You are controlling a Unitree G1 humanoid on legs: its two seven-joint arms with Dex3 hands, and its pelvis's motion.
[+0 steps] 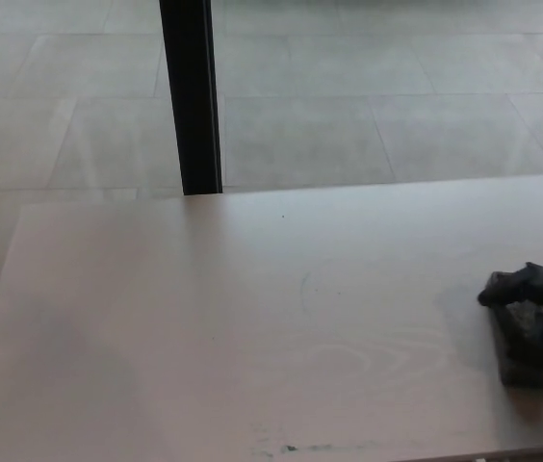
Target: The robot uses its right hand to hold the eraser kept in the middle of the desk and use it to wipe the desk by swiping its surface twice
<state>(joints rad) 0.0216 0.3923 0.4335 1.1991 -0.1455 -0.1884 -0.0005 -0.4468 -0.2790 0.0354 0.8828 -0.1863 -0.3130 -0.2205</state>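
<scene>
One hand (539,298) is showing, the right, at the desk's right edge, and it is clamping down on the eraser (526,354). Its black fingers (512,285) are curling over the block's far end while the palm is at its right side, so the eraser is lying flat with its wiping face against the desk (233,327). That sideways hold looks suited to swiping: it is keeping the pad loaded against the wood rather than lifting it. Most of the hand and all of the forearm are falling outside the picture, so the thumb's position cannot be told. The left hand is not showing at all.

Left of the eraser, the desk is lying bare and pale, with faint curved marks (368,358) near the middle and a thin arc (303,289) farther left. Well left of the eraser, at the near edge, a small dark smudge (286,449) is sitting on the surface. Beyond the desk's far edge, well to the eraser's upper left, a black post (191,96) is standing on the tiled floor (368,106).

Judging by the eraser's place far from the desk's middle, a swipe is probably under way or at its rightward end; how many swipes are remaining cannot be told.
</scene>
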